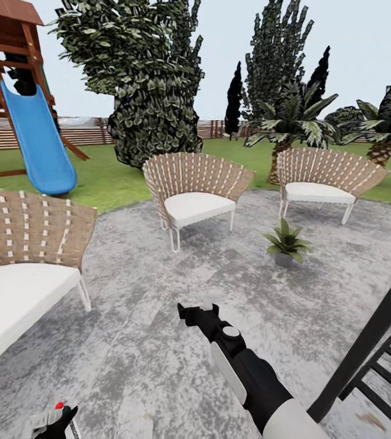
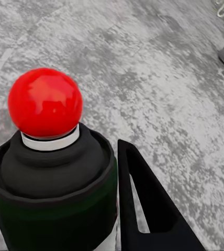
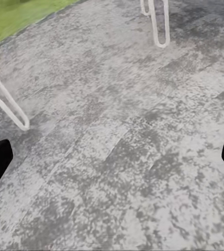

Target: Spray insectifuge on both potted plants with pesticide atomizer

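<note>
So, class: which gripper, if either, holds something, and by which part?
The left gripper holds the pesticide atomizer by its dark green body, below the red tip. The right gripper is open, holding nothing.

I see a blue slide [image 1: 39, 141] on a wooden play frame [image 1: 3, 49] at upper left. Three woven chairs with white cushions: one at left edge [image 1: 19, 268], one at centre [image 1: 192, 192], one at upper right [image 1: 323, 180]. Palms [image 1: 293, 122] stand behind the right chair. A dark slatted structure [image 1: 378, 360] fills lower right.

Grey stone patio [image 1: 159, 317] — wicker chairs [image 1: 192, 189]
</note>
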